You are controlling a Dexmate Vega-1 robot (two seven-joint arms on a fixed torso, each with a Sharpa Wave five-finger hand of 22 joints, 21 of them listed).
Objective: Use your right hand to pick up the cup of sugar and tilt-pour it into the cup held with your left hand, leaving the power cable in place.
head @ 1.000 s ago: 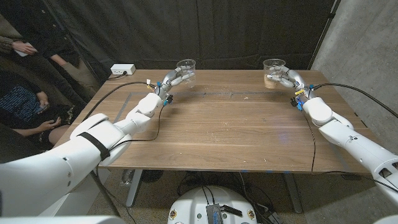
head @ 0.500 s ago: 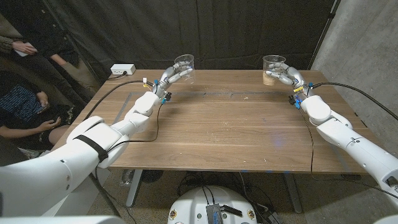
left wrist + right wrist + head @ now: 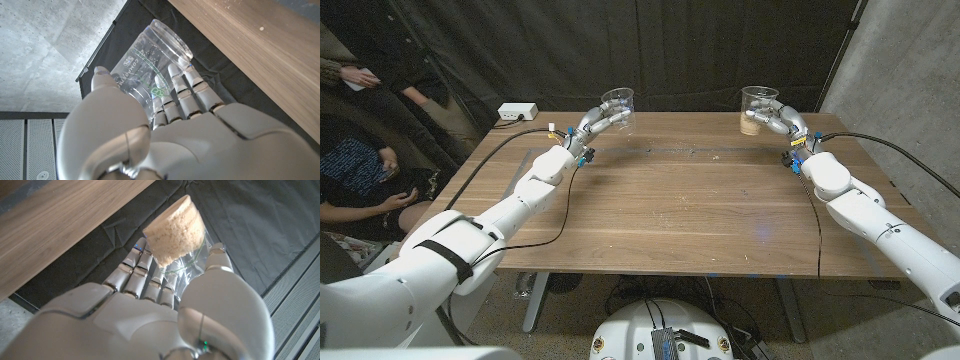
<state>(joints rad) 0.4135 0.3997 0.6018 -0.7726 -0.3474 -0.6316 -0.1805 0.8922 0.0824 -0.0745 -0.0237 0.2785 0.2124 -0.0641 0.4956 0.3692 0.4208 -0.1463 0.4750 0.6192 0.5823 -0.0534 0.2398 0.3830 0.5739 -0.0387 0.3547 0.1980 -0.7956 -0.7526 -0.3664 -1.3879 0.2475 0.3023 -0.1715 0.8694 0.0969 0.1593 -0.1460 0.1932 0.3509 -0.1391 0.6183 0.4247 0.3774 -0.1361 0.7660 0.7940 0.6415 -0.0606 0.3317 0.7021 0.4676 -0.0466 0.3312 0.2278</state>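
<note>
Pale brown sugar fills the bottom of the clear plastic cup of sugar (image 3: 758, 108) that the right hand (image 3: 782, 122) grips, fingers wrapped round its wall, in the upper right of the head view; the cup is lifted off the wooden table (image 3: 690, 210) and stands about upright. In the right wrist view the same hand (image 3: 165, 315) closes thumb and fingers on either side of the cup (image 3: 176, 232), the sugar packed against its base.

In the upper left of centre, the left hand (image 3: 595, 124) holds the empty clear cup (image 3: 619, 108), also raised above the far edge of the table; the left wrist view shows its fingers (image 3: 182, 90) pressed along the cup's side (image 3: 150, 57) with the thumb opposite.

The two cups are well apart, so the pour has not started. My worry is the gap: if the right cup tips before its rim is over the left cup's mouth, sugar will land on the table. Thin plastic may also buckle under a hard squeeze, or slip as the cup tilts. Black cables hang from the right wrist alongside the forearm, and a sweeping arm could drag them.

Count: two cups, one with sugar and one empty; two robot hands; two cables by the right arm.
</note>
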